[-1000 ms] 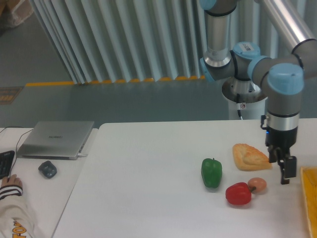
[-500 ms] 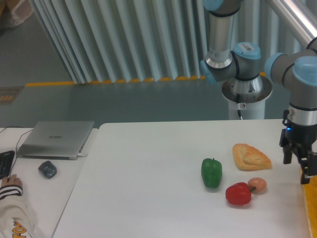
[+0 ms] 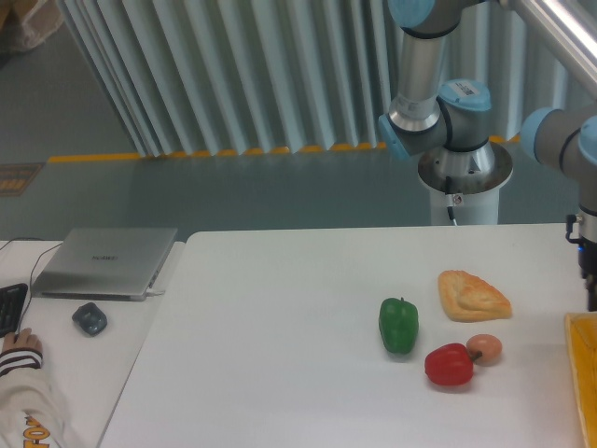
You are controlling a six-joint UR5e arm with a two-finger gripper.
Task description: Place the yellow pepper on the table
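Observation:
The yellow pepper is out of view. The white table point(image 3: 280, 336) fills the lower part of the camera view. Only the dark base of my gripper point(image 3: 590, 278) shows at the right edge, above the yellow tray point(image 3: 584, 373), which is itself cut off by the frame. The fingers are outside the frame, so I cannot tell whether they are open or hold anything.
On the table's right half lie a green pepper point(image 3: 398, 324), a red pepper point(image 3: 449, 365), a small brownish round item point(image 3: 484, 348) touching it, and a pastry point(image 3: 473, 295). On a side desk at left are a laptop point(image 3: 107, 261), a mouse point(image 3: 90, 318) and a person's hand point(image 3: 20, 350).
My gripper has moved right from beside the pastry to the frame's right edge over the tray, leaving most of it out of view. The items on the table have not moved.

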